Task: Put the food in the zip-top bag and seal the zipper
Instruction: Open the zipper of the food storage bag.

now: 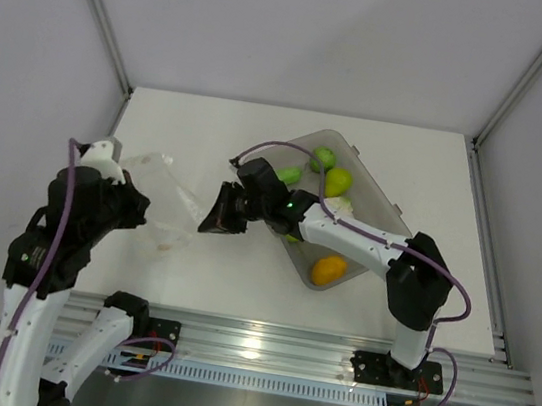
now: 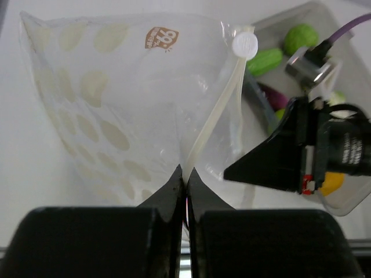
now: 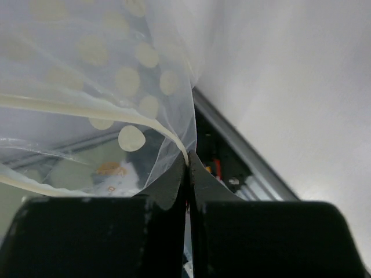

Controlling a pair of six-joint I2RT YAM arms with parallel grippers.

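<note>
Left tool [image 2: 185, 174] clenched on zip-top bag [image 2: 116, 98] at zipper [image 2: 215, 113]; right tool [image 3: 188, 157] clenched on bag edge; best spread mouth slowly, avoid slipping; food [image 1: 338, 181] right of bag, in bin [image 1: 380, 183].

I see my right arm [image 1: 347, 236] lying across the grey bin [image 1: 379, 188], covering its middle. Only the far corner with the green apple [image 1: 324, 157] and the near corner with the orange citrus [image 1: 329, 269] are open from above. The zip-top bag [image 1: 165, 183], pinched by the left gripper [image 2: 184, 172] and right gripper [image 3: 187, 156], fills the gap between them. Bare table [image 1: 240, 280] lies open near the bases.
</note>
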